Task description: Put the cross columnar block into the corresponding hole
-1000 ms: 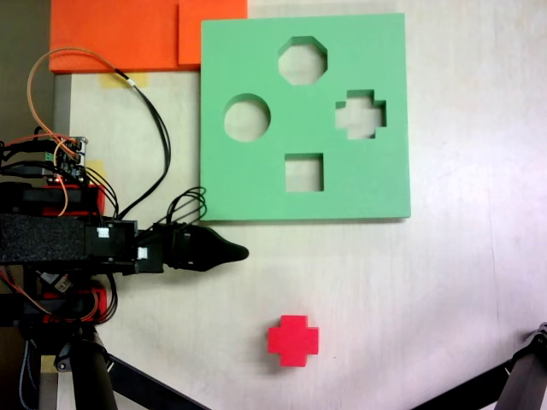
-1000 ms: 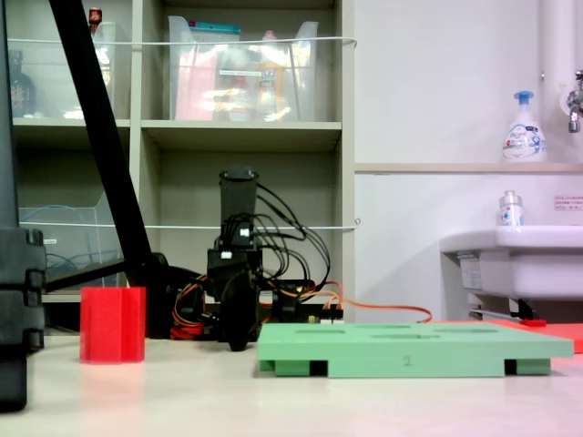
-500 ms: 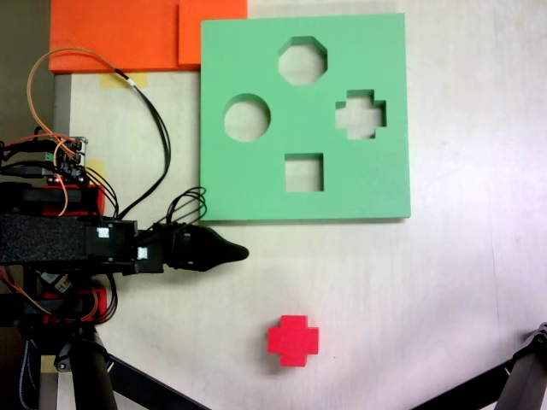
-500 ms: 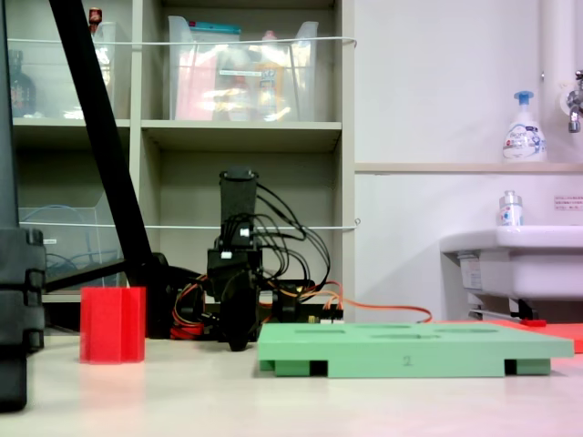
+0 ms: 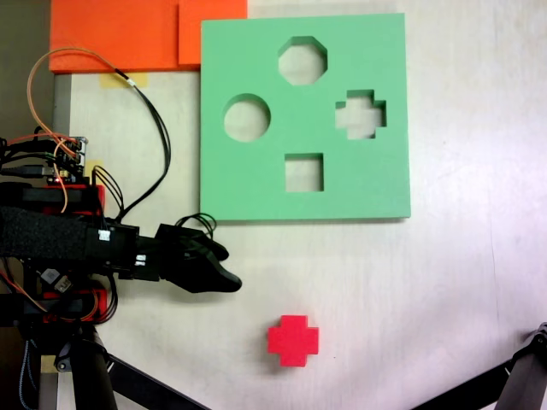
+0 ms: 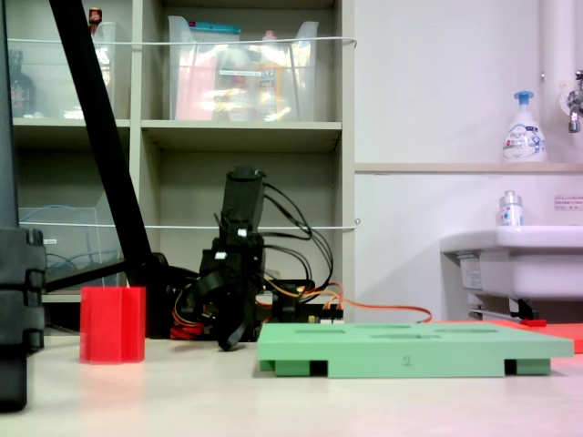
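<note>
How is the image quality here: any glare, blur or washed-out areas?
Fixed view from above: even light, the table washed pale at right, the block and board sharp, the end effector slightly soft. Fixed view from table level: sharp, white wall bright, dark shelves behind the arm, no strong glare.

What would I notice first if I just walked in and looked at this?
Probably the big green foam board with four shaped holes, lying at the top of the table in a fixed view. Next, the little red cross block sitting alone below it. The robot's black claw reaches in from the left, between the two, touching neither.
</note>
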